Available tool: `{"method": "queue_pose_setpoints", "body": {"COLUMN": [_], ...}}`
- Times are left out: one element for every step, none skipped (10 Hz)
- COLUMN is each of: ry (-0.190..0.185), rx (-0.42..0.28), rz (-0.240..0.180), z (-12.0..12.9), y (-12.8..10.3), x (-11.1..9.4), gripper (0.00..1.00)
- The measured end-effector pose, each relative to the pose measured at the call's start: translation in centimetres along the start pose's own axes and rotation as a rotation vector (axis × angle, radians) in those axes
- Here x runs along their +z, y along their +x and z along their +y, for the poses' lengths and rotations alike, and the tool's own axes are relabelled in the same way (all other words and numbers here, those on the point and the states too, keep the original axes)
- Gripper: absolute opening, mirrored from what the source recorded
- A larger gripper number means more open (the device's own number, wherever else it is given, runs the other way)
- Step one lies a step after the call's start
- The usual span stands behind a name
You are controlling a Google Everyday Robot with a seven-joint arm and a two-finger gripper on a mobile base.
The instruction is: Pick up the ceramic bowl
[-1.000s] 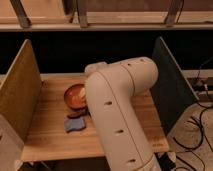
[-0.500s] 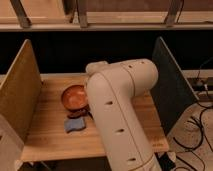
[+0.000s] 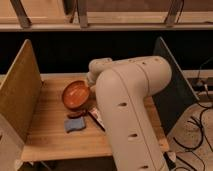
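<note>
The ceramic bowl (image 3: 75, 95) is glossy orange-red with a darker rim. It is in the middle-left of the wooden table (image 3: 50, 140), tilted with its inside facing the camera and its right rim raised. My gripper (image 3: 90, 89) is at that right rim, mostly hidden behind my large white arm (image 3: 130, 110), and appears shut on the rim.
A blue sponge (image 3: 75, 125) and a small dark brown item (image 3: 76, 115) lie in front of the bowl. A red-and-white packet (image 3: 95, 118) lies next to the arm. A wooden side panel (image 3: 20, 95) stands at the left and a dark panel (image 3: 172, 75) at the right.
The bowl has gone from lying flat on the table to tilted up, its face turned more towards the camera. The arm has risen a little and shifted slightly sideways.
</note>
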Motion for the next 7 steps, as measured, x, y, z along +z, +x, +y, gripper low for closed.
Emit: {"method": "queue_pose_setpoints", "body": {"ry": [0.006, 0.011, 0.018, 0.026, 0.041, 0.059, 0.076], "rx": [0.0, 0.003, 0.008, 0.009, 0.009, 0.01, 0.018], "rz": [-0.041, -0.09, -0.147, -0.184, -0.228, -0.263, -0.286], "z": [-0.1, -0.1, -0.1, -0.2, -0.2, -0.4, -0.8], "y": [-0.5, -0.9, -1.1, -1.2, -1.1, -0.8, -0.4], "x": [-1.3, -3.0, -5.3, -6.9, -8.9, -10.7, -12.1], "gripper": [0.0, 0.0, 0.0, 0.0, 0.0, 0.0, 0.0]}}
